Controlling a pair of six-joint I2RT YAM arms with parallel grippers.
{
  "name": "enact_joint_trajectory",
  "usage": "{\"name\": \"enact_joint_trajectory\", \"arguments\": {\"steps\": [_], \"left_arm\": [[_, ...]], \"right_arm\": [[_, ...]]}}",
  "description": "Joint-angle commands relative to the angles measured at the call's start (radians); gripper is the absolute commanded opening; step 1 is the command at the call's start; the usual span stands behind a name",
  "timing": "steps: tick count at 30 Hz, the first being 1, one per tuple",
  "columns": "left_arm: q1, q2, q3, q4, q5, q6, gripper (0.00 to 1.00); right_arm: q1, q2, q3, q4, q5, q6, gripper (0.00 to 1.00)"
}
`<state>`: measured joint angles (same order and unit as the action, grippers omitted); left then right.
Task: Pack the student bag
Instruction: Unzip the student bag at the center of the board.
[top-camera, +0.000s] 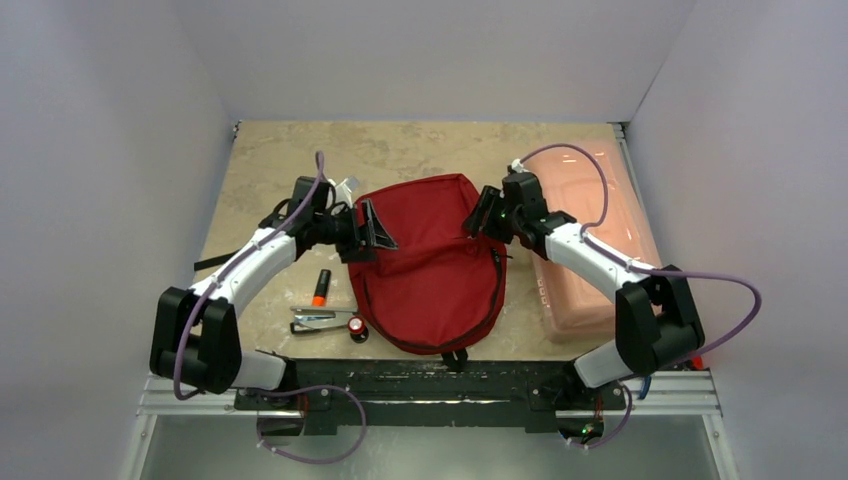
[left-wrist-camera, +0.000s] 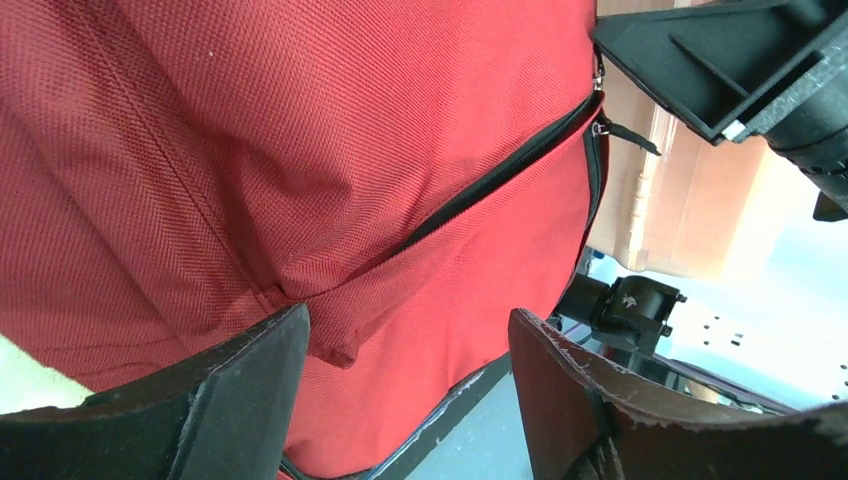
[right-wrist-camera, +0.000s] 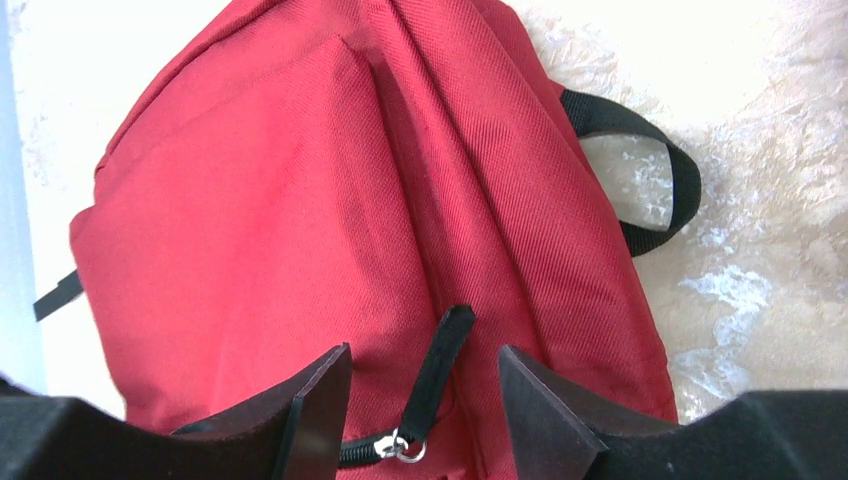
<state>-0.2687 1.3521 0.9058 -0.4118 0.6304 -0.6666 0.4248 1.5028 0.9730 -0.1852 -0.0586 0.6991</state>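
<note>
Well, the dark red fabric backpack (top-camera: 430, 265) lies flat mid-way along the beige marbled table (top-camera: 270, 170), reaching its near edge. The left gripper (top-camera: 374, 228), jaws apart, is at the bag's far-left corner. The right gripper (top-camera: 483, 214), jaws also apart, straddles a black zipper pull (right-wrist-camera: 438, 365).

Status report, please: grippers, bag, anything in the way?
Left gripper open over student bag fabric. Right gripper open astride zipper pull. Bag lies on table. No obstruction seen.
</note>
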Motion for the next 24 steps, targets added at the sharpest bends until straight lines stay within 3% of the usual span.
{"name": "enact_joint_trajectory", "arguments": {"steps": [1, 7, 11, 14, 20, 24], "left_arm": [[0.016, 0.058, 0.029, 0.070, 0.099, 0.007, 0.72], [0.020, 0.085, 0.024, 0.079, 0.131, 0.008, 0.72], [0.020, 0.086, 0.021, 0.084, 0.136, 0.008, 0.72], [0.020, 0.075, 0.018, 0.080, 0.122, 0.016, 0.72], [0.020, 0.074, 0.017, 0.087, 0.124, 0.012, 0.72], [0.020, 0.064, 0.009, 0.077, 0.106, 0.025, 0.72]], "right_arm": [[-0.013, -0.066, -0.048, 0.063, -0.021, 0.043, 0.60], [-0.022, -0.051, -0.099, 0.218, -0.143, 0.154, 0.55], [-0.040, -0.031, -0.139, 0.298, -0.179, 0.213, 0.47], [-0.040, -0.054, -0.163, 0.324, -0.138, 0.221, 0.38], [-0.038, -0.083, -0.137, 0.250, -0.022, 0.159, 0.07], [-0.022, -0.139, -0.119, 0.199, 0.053, 0.091, 0.11]]}}
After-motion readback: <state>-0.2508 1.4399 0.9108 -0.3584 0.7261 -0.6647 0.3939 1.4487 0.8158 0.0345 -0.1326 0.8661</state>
